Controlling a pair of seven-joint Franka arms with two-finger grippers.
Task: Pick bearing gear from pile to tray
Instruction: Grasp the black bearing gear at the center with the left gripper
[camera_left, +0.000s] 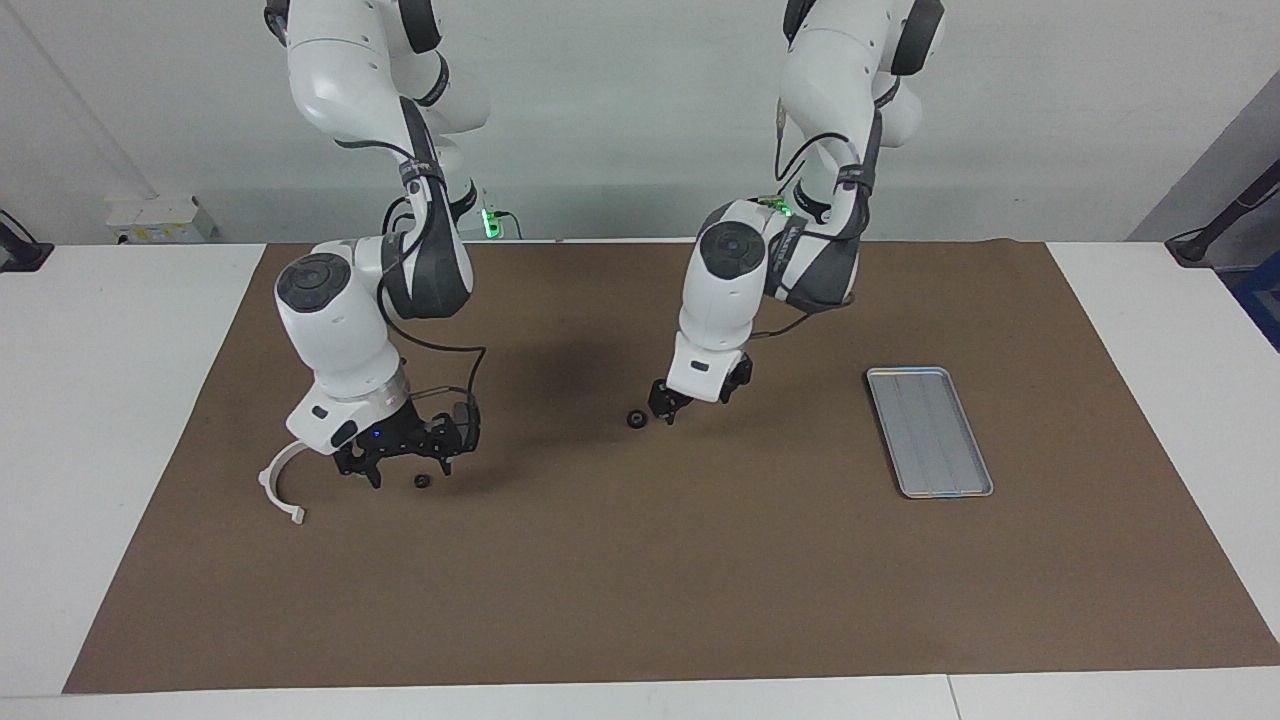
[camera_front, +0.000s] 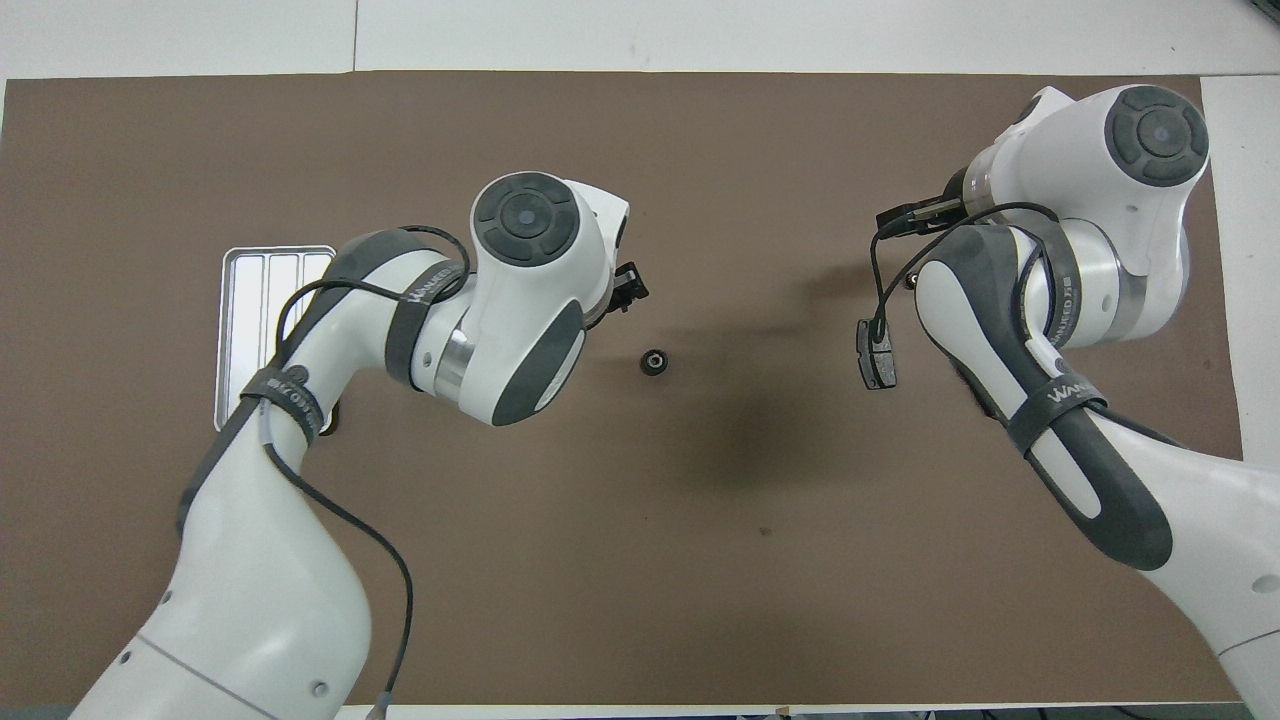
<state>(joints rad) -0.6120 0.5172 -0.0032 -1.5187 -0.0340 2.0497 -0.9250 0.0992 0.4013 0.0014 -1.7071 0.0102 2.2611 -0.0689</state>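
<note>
A white table (camera_left: 120, 400) fills the scene, most of its top covered by a large brown mat (camera_left: 640, 580) that leaves bare white strips at both ends and along the edges. A plain pale grey wall (camera_left: 620, 120) rises past the table, evenly lit. A small white box (camera_left: 160, 218) sits at the foot of that wall, and a dark clamp (camera_left: 20, 250) grips the table edge nearby.
</note>
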